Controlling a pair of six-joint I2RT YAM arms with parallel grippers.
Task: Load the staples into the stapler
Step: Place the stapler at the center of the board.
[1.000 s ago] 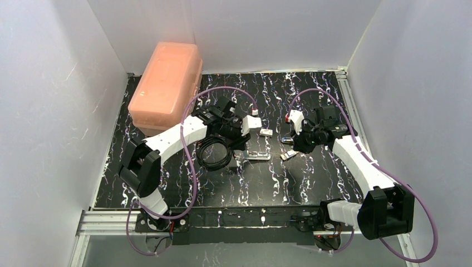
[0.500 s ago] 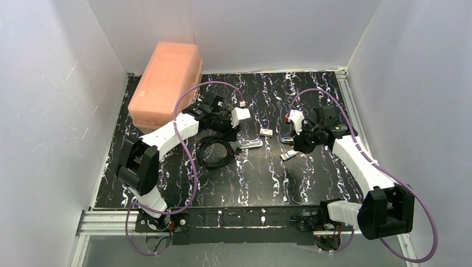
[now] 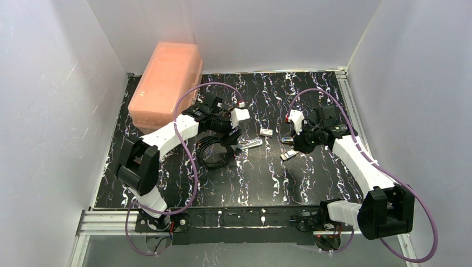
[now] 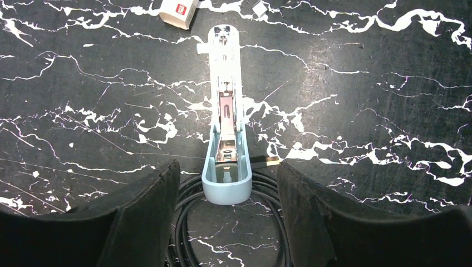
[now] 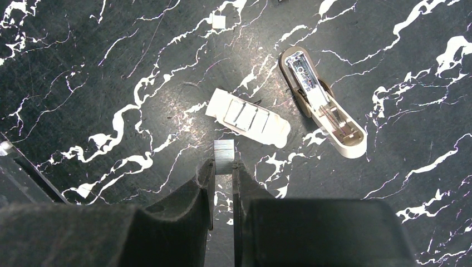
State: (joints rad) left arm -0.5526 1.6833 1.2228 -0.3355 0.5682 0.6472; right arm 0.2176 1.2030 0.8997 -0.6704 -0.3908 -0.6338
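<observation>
We risk the stapler (image 4: 227, 111) skidding when pushed — left claw (image 4: 228, 175) released, stapler loose between its fingers — right claw (image 5: 222, 167) grasping the staples (image 5: 224, 156).

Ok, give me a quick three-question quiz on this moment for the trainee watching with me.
1. True or false: the right gripper is shut on the staples.
2. In the left wrist view, what does the rounded near end of the stapler overlap? A: pink box. B: black cable coil. C: white block.
3. Fill in: the left gripper has its jaws ___, one on each side of the stapler and touching neither side.

Key: 1 true. 2 B. 3 open.
</observation>
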